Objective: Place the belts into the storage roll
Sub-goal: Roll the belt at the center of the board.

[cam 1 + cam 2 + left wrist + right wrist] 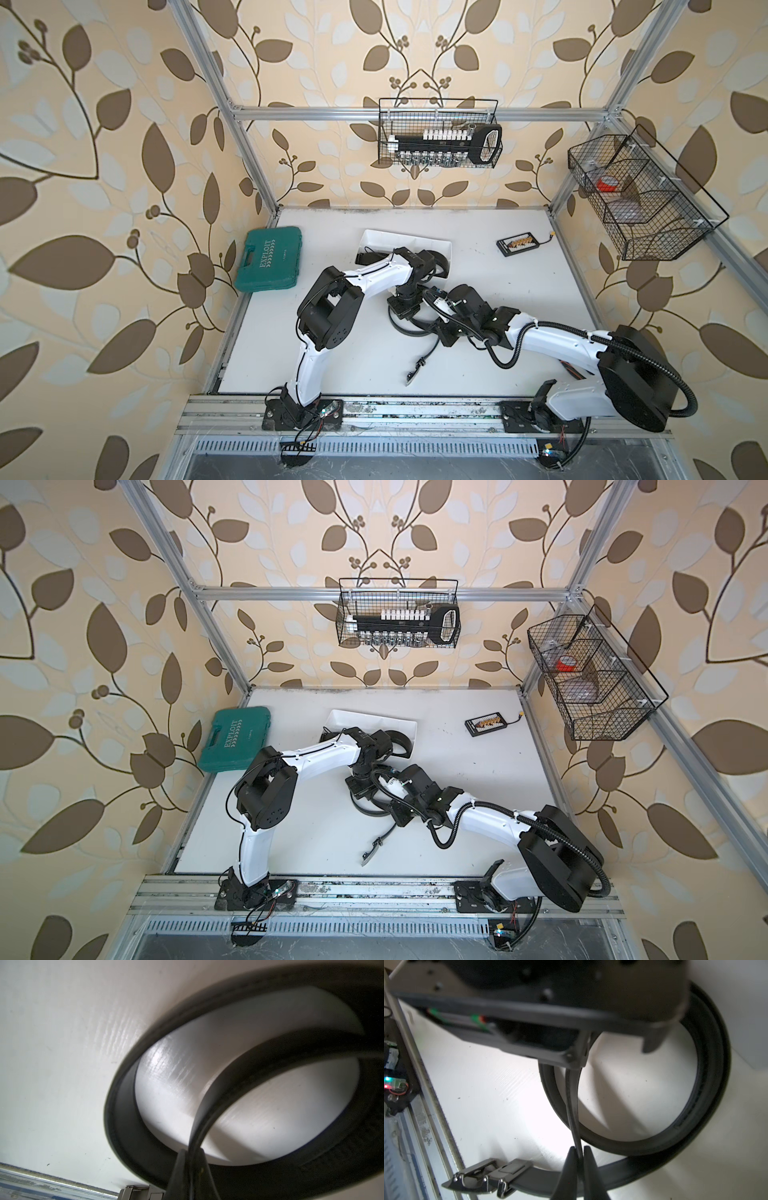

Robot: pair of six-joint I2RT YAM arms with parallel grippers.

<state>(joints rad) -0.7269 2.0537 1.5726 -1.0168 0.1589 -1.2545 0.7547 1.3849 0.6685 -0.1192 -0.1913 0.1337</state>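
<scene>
A long black belt lies in a loose coil (405,331) (368,811) on the white table, its metal buckle (417,368) (492,1175) trailing toward the front edge. My left gripper (192,1154) points down over the coil, shut on an inner turn of the strap (239,1068). My right gripper (579,1153) comes in from the right, close beside the left one, and is shut on the same strap (572,1093). The storage roll, a white tray (399,237) (370,717), sits just behind the left wrist. Dark strap shapes (365,255) show inside it, partly hidden by the arm.
A green tool case (268,259) lies at the table's left edge. At the back right sits a small black device with a cable (515,243). Wire baskets hang on the back wall (438,133) and on the right frame (640,195). The metal rail (415,409) borders the front.
</scene>
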